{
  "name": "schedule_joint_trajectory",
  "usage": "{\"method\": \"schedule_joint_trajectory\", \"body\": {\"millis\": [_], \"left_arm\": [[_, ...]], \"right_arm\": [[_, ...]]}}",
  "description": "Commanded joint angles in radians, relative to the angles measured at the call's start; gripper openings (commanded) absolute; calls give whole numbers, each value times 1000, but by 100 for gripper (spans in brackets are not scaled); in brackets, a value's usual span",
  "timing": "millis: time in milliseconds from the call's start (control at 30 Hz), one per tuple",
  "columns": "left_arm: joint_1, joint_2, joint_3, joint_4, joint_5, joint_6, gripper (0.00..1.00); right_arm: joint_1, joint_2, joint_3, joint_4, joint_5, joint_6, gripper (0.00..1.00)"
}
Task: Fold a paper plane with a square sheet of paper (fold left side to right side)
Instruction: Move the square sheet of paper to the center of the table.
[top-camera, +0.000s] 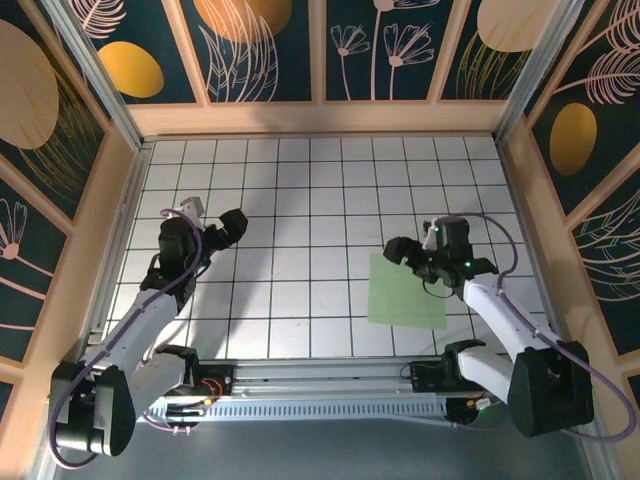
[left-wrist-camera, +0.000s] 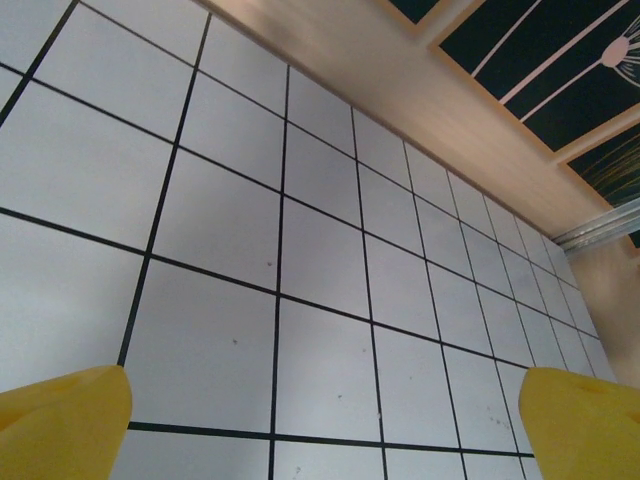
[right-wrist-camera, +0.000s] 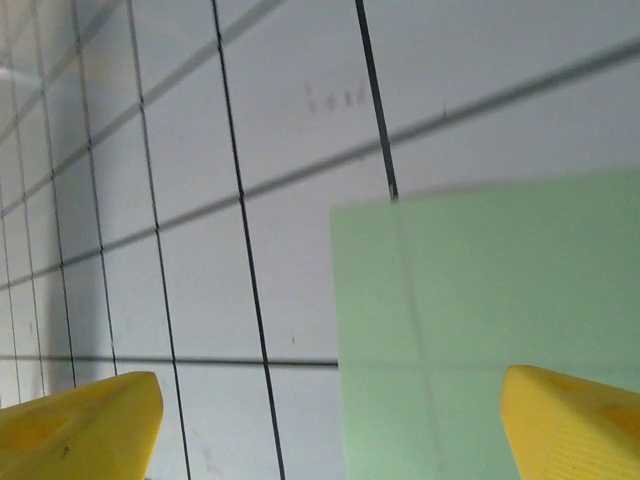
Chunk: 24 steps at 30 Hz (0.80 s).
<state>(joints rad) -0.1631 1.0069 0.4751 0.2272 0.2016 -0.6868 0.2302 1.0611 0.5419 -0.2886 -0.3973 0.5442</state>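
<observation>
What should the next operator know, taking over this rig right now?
Left gripper: open, empty, over bare table, left of centre.
Right gripper: open, empty, above the far left corner of the square sheet of paper; contact unclear.
The sheet lies flat and unfolded on the right side.
Done: no fold made.
Left: every fold, starting with the left side over to the right.

The square sheet of paper (right-wrist-camera: 490, 320) beneath the right gripper (right-wrist-camera: 330, 400) is thin and matt — grid lines (right-wrist-camera: 400, 250) show faintly through it. The gripper's fingers (right-wrist-camera: 80, 425) look like finely ribbed yellow plastic.
</observation>
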Motion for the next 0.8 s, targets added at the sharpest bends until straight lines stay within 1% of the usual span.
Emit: {"method": "schedule_joint_trajectory", "body": {"millis": [0,167,433,633,767], "left_arm": [[-5,14,23,5,0,-22,99],[-4,20,23,3,-4,-24,99],[-4,-3,23,-28,-30,-13,99],[-4,-5,31,-40,-31,-13,99],[-4,-8,43,-58,-34,-7,99]], "right_arm": [[35,30,-43,-3,-44,52,86],[68,90,-83,83,-68,77,84],[150,230,-57,196,-56,83,83],[211,387,44,285,-54,77,82],[251,509,134,363,-58,100,81]]}}
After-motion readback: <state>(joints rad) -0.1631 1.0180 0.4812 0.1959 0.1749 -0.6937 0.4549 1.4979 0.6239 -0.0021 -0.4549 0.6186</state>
